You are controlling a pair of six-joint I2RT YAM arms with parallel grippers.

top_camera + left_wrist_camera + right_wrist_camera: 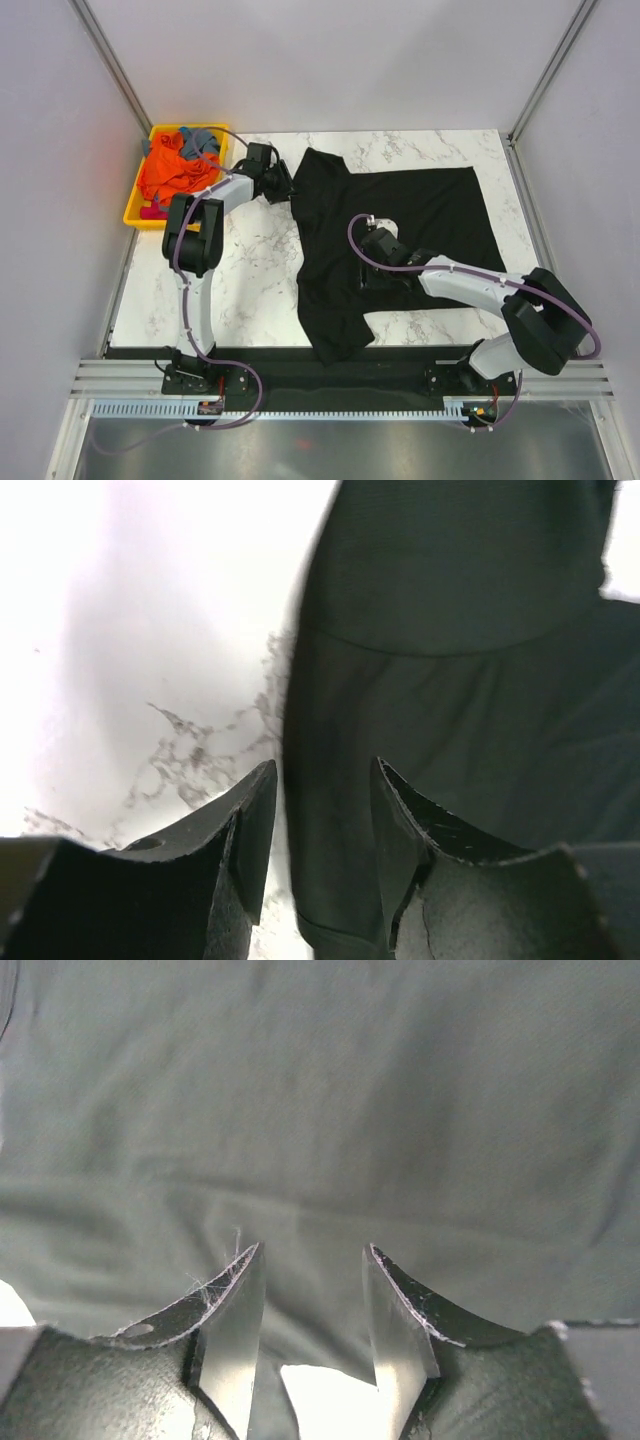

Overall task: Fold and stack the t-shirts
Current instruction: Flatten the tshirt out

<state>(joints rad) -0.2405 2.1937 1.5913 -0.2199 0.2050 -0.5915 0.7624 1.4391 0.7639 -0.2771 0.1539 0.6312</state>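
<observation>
1 black t-shirt spread flat on table. My L gripper at its left edge, jaws apart, nothing held. R gripper over its middle, jaws apart too. 1 yellow tray left of it w/ orange shirt and grey-blue shirt.

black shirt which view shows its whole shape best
Top external: the whole black shirt shows there, spread out flat. The left wrist view catches only one edge of it, and the right wrist view only a close patch of cloth.
</observation>
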